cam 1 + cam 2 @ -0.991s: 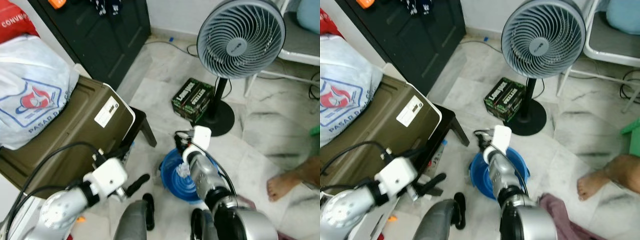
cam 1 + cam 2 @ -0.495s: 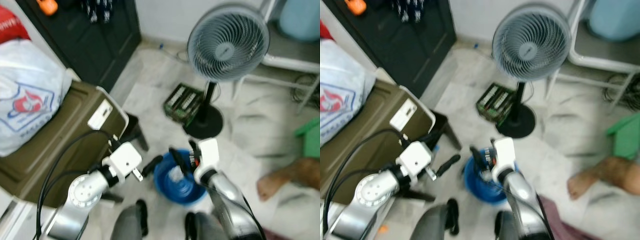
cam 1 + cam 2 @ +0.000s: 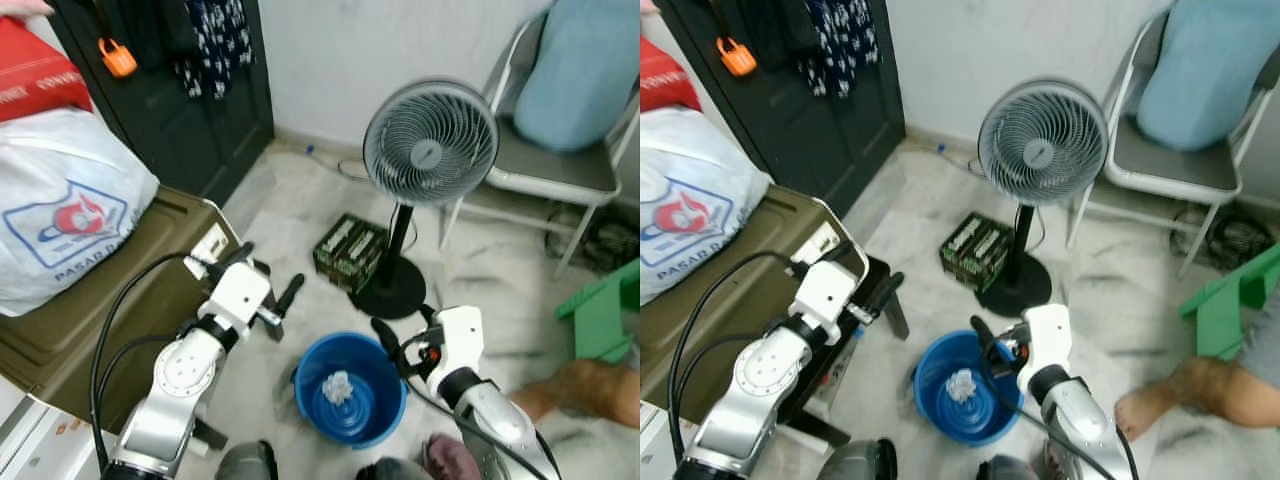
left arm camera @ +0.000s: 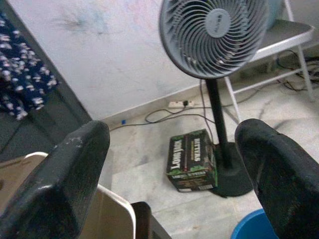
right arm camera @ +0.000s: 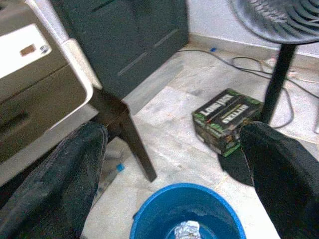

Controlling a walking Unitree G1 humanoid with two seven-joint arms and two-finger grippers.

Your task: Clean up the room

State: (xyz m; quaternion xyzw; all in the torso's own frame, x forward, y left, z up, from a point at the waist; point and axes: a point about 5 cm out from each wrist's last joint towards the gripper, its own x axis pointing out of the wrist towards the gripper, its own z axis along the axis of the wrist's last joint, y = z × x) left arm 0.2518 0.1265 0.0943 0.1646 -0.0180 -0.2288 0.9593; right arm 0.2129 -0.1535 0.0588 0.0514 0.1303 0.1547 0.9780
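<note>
Marble floor [image 3: 300, 200] is seen below, with a blue bucket [image 3: 350, 391] nearest, a crumpled white wad [image 3: 337, 384] lying inside it. Both the left gripper [image 4: 169, 169] and right gripper [image 5: 174, 164] are held wide open and empty above it. Beyond stand a green box [image 3: 350, 250] and a fan [image 3: 430, 143].

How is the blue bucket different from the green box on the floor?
The round blue plastic bucket is open on top with a crumpled white wad inside; the rectangular dark green printed box is closed. The bucket sits between the two end effectors; the box lies farther off, beside the grey fan's black base. Both rest on the marble floor.
</note>
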